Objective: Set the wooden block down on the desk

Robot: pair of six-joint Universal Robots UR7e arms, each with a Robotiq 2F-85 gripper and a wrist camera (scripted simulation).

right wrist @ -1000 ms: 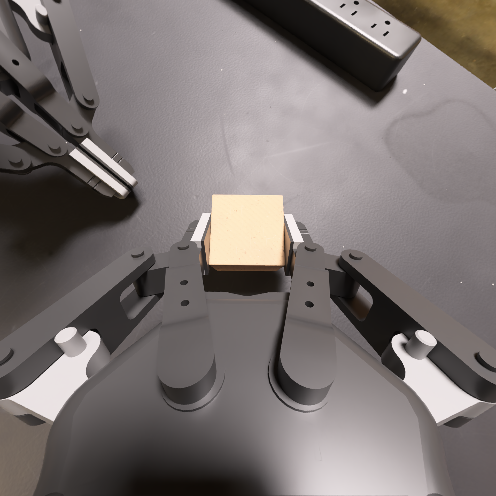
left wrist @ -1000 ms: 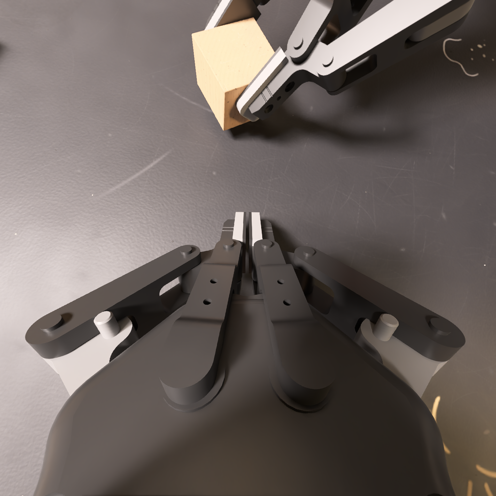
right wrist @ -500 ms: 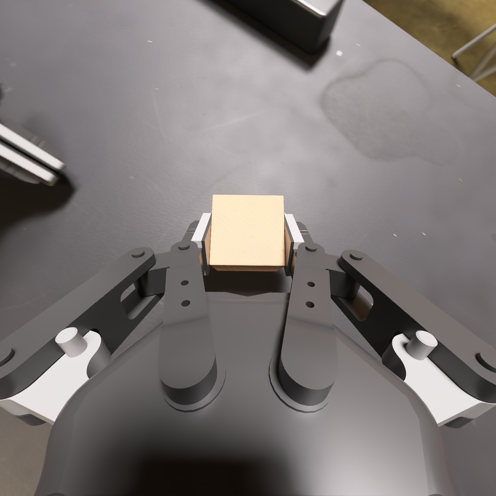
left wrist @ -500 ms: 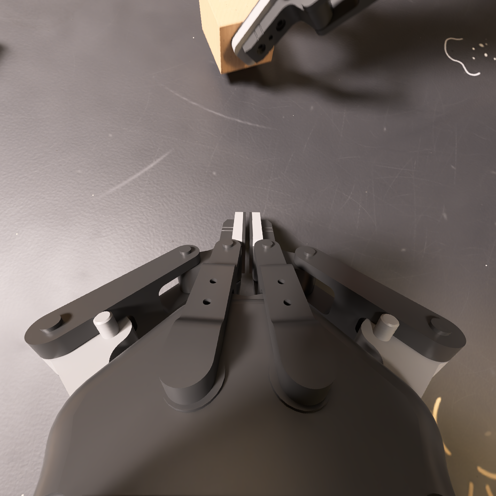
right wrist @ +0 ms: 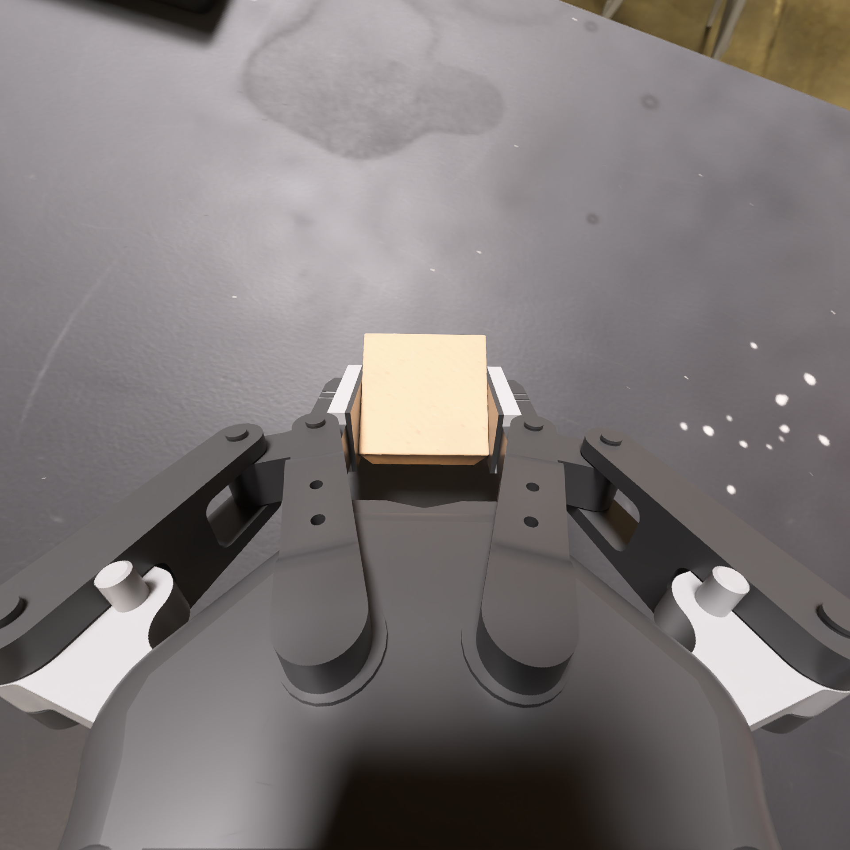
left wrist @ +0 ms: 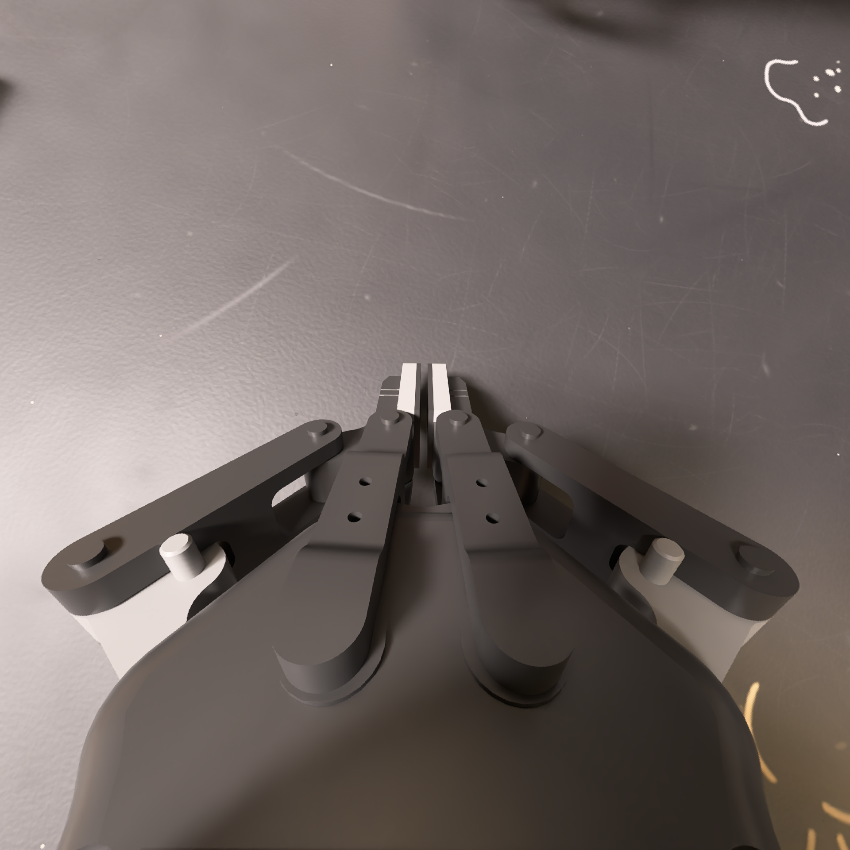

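Note:
A pale wooden block point(right wrist: 423, 398) sits between the white pads of my right gripper point(right wrist: 424, 391), which is shut on its two sides and holds it over the dark desk point(right wrist: 184, 276). Whether the block touches the desk is hidden by the block itself. My left gripper point(left wrist: 424, 384) is shut and empty, its white pads nearly touching, low over a scratched part of the desk point(left wrist: 230, 184). The block and the right gripper do not show in the left wrist view.
A dull stain point(right wrist: 368, 92) marks the desk ahead of the block. The desk's far edge point(right wrist: 717, 60) runs across the top right, with yellowish floor beyond. A dark object's corner point(right wrist: 184, 14) shows at the top left. White specks point(right wrist: 759, 423) lie at the right.
My right gripper has carried the block away from the left gripper, out of the left wrist view. The power strip has slid mostly, and the left gripper wholly, out of the right wrist view. The left gripper has not moved.

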